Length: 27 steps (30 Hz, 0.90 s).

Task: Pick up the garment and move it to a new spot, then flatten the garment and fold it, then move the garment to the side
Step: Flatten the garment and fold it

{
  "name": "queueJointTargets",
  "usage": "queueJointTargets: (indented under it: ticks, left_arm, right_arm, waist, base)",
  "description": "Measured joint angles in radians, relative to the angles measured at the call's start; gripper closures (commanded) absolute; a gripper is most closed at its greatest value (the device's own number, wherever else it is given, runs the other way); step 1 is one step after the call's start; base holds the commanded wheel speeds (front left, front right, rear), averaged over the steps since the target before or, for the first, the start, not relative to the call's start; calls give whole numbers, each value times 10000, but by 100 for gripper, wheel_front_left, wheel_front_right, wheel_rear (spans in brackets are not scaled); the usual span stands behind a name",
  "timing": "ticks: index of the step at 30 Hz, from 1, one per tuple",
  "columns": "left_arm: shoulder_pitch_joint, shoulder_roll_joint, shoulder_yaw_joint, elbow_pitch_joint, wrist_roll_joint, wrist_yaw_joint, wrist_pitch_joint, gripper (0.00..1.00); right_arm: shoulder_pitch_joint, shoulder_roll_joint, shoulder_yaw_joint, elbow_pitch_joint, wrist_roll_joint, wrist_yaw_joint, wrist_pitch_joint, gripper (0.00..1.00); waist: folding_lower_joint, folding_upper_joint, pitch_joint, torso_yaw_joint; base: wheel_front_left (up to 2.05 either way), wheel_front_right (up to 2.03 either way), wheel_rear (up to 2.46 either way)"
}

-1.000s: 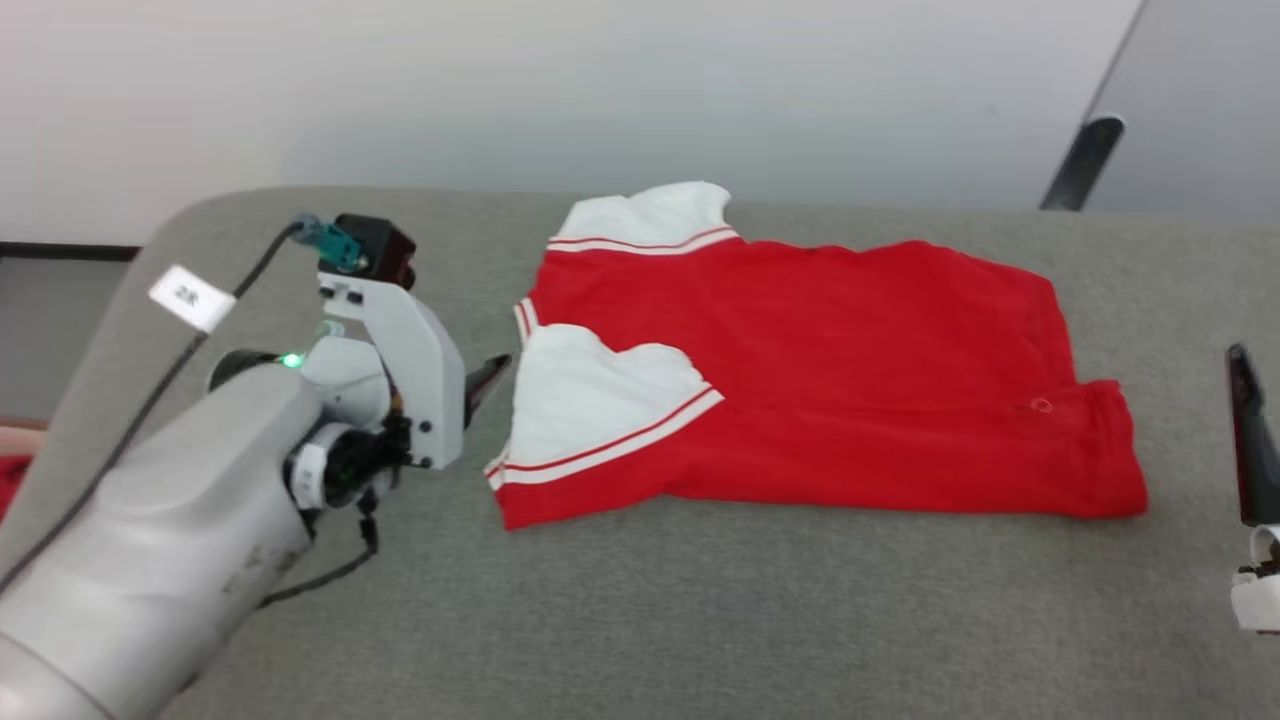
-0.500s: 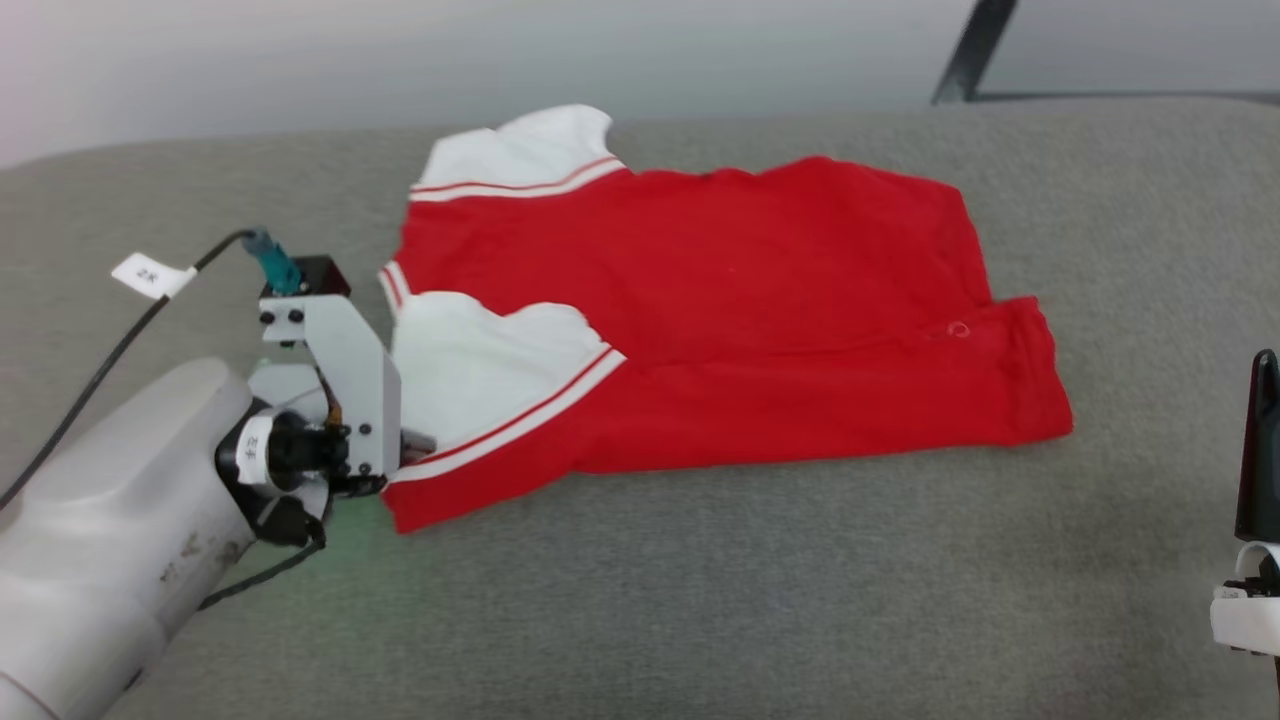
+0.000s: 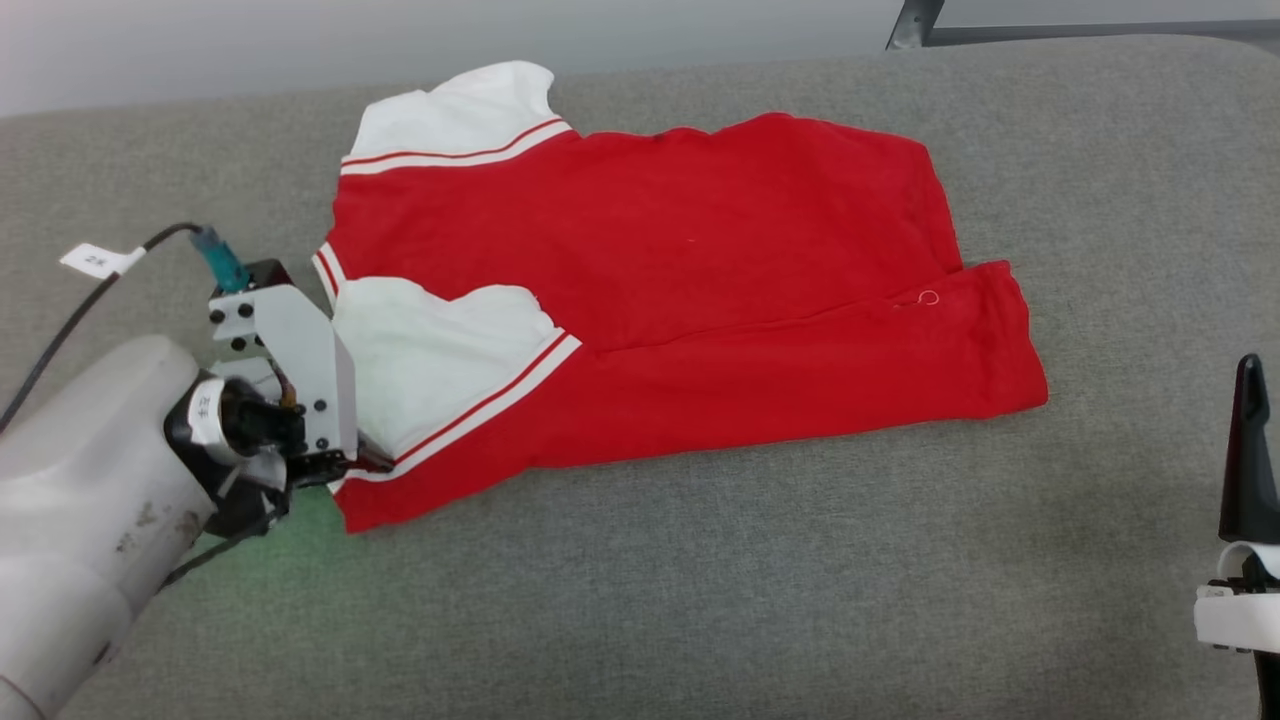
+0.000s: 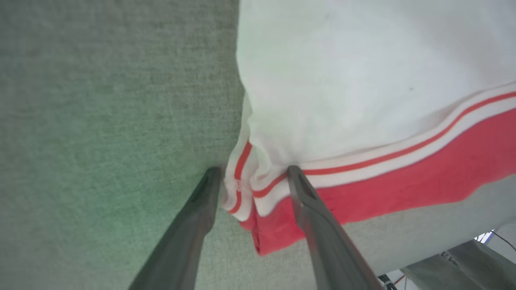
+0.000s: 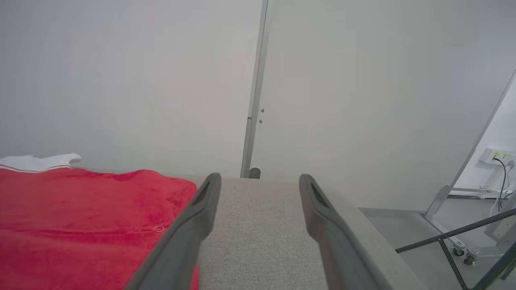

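Grey tabletop (image 3: 700, 600); left hand (image 4: 253, 174) astride garment (image 3: 700, 250).

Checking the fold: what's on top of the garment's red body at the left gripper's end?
A white sleeve with striped trim lies folded over the garment, by the left gripper. What is under the sleeve is covered.

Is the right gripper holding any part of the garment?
No: the right gripper stands open over the bare grey surface, beside the garment.

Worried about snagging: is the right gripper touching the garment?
Apart. The head view shows bare gray surface between the right gripper and the garment's nearest edge.
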Motion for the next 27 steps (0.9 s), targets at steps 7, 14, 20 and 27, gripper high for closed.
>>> queueJointTargets:
  ticks: [7,14,20,27]
  left_arm:
    - [198,-249,150,-247,-437,142,309,100]
    - [81,-474,161,-349,-255,40,82,100]
    - [-223,-859,111,-332,-123,-184,-4,100]
    - [-595,-1430,36,-150,104,-497,-82,100]
  right_arm:
    - [-197,-660,600,794,849,0,1250,0]
    - [-1215,-1893,1816,1871,2190,-2,4240,0]
    - [-2371,-2637,2512,2650,3149,2,6642,0]
    - [-3347,-2738,2721,3576,3764,2,8644,0]
  waist:
    - [-1,0,-93,239]
    - [-1,-1,-36,563]
    - [0,0,111,940]
    - [0,0,327,1490]
  base:
    - [0,0,0]
    - [0,0,0]
    - [0,0,0]
    - [0,0,0]
